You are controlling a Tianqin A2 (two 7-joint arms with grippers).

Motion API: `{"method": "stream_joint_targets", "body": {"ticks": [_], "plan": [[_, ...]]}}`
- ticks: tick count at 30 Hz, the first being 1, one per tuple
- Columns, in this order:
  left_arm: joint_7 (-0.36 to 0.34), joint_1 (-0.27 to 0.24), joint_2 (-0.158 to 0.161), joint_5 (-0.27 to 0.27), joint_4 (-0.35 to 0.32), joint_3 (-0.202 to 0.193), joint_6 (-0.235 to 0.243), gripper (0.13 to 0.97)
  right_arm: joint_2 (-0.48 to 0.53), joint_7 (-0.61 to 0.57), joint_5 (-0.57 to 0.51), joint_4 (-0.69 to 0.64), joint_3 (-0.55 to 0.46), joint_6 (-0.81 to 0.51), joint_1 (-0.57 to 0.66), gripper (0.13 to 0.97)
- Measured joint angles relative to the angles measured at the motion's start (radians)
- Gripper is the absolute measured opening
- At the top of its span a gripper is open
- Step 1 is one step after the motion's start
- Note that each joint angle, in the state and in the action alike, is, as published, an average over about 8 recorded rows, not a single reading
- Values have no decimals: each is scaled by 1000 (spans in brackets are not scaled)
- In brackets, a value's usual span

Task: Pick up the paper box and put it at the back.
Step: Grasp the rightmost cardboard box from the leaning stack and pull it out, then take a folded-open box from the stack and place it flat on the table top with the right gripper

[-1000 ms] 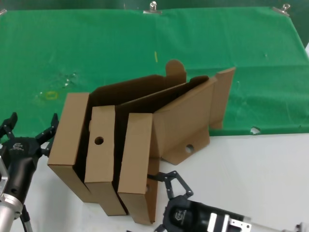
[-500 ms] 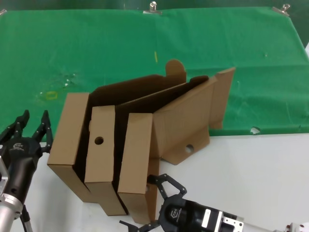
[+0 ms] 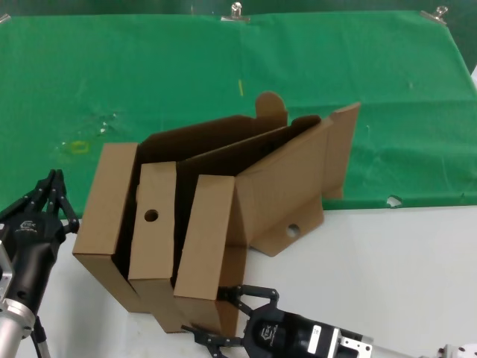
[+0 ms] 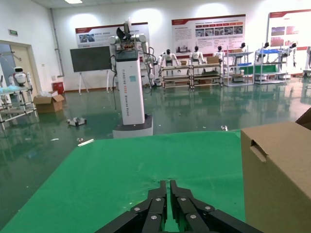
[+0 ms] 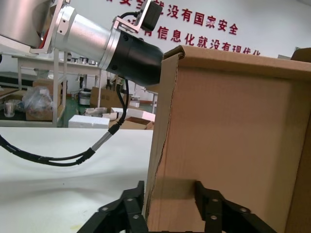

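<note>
Three brown cardboard boxes stand slotted together on their edges. The paper box is the one nearest my right side; its lid with a round finger hole leans back over the green cloth. My right gripper sits at the table's near edge, its jaws closed across the box's near bottom corner. In the right wrist view the cardboard fills the space between the fingers of the right gripper. My left gripper is shut and empty, just left of the leftmost box; the left gripper points over the cloth.
A middle box with a round hole stands between the other two. The green cloth covers the back of the table, clipped at its far edge. Bare white table lies to the right. My left arm shows beyond the cardboard.
My right gripper moved in under the paper box's near corner and closed on it; the box's lower end shifted slightly left. My left gripper went from open to shut.
</note>
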Motion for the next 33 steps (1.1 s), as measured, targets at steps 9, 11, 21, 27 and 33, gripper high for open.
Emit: {"method": "stream_joint_targets", "body": {"ticks": [9, 11, 21, 27, 33], "plan": [[0, 0, 0, 0, 0, 0, 0, 150, -2, -4, -15, 19, 10, -3, -11, 376], [0, 0, 0, 0, 0, 0, 0, 149, -1, -6, -17, 25, 13, -3, -15, 336], [0, 0, 0, 0, 0, 0, 0, 143, 85, 6, 1, 162, 68, -25, -114, 203], [0, 0, 0, 0, 0, 0, 0, 143, 202, 25, 46, 294, 172, -62, -237, 165], [0, 0, 0, 0, 0, 0, 0, 143, 321, 41, 79, 394, 348, -48, -348, 150]]}}
